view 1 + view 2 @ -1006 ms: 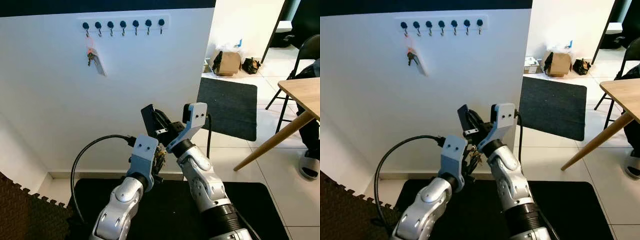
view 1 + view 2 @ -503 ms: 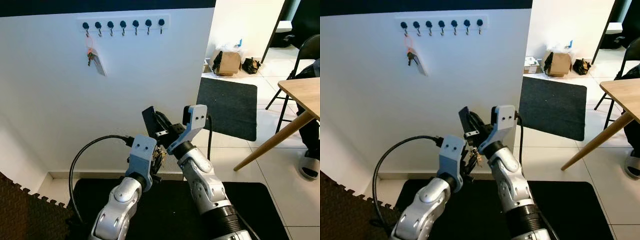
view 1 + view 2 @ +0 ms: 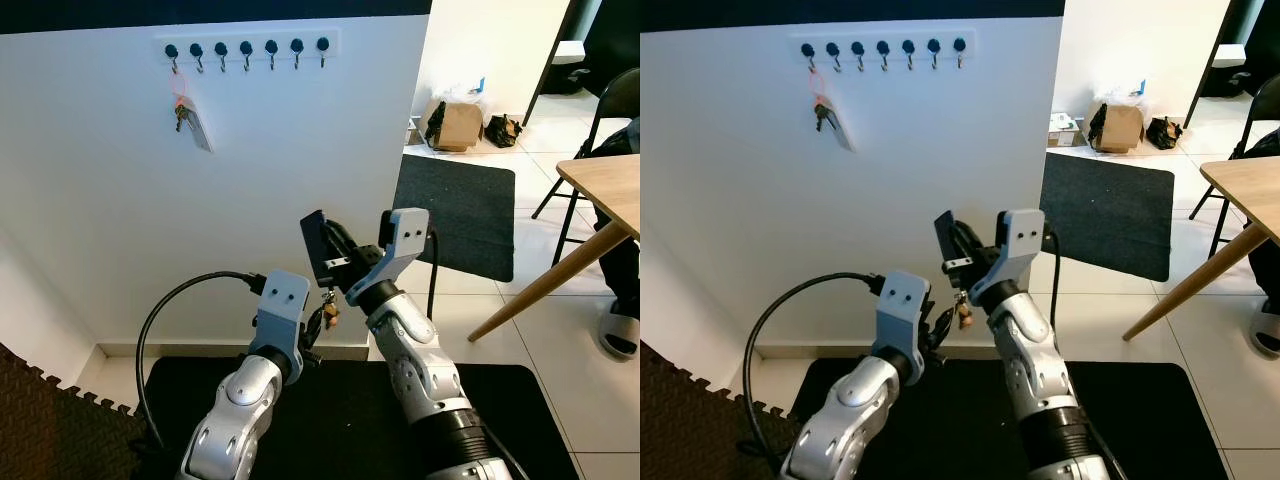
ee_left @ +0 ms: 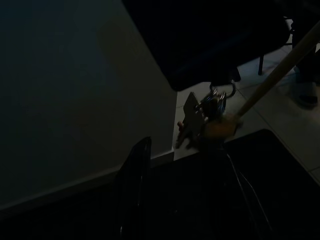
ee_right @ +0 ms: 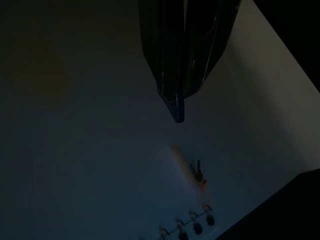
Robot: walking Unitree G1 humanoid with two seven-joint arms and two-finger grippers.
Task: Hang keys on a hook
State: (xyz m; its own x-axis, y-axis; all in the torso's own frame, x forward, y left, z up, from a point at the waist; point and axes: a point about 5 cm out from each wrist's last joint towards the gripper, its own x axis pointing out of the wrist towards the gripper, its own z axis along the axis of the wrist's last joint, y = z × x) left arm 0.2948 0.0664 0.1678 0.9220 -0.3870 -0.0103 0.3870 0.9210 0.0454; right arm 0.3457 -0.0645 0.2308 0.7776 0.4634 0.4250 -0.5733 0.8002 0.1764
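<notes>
A white rail of hooks [image 3: 246, 48] runs high on the white wall, and one key set [image 3: 190, 118] hangs from its leftmost hook. My right gripper [image 3: 322, 262] is low in front of the wall, well below the rail, shut on a second bunch of keys [image 3: 327, 315] that dangles under its fingers. Just left of and below those keys is my left gripper [image 3: 310, 335], open, with one finger [image 4: 132, 175] apart from the keys [image 4: 210, 117]. The right wrist view shows its fingers [image 5: 178, 107] pressed together and pointing toward the hung key set [image 5: 197, 172].
A wooden table [image 3: 610, 195] and a folding chair [image 3: 600, 115] stand at the right, with a person's slippered foot [image 3: 620, 330] beneath. A dark rug [image 3: 455, 215] and a cardboard box [image 3: 455, 125] lie past the wall's corner. A black cable [image 3: 165, 320] loops from my left wrist.
My right gripper has moved right, carrying the keys away from the left gripper. The keys now hang free below it.
</notes>
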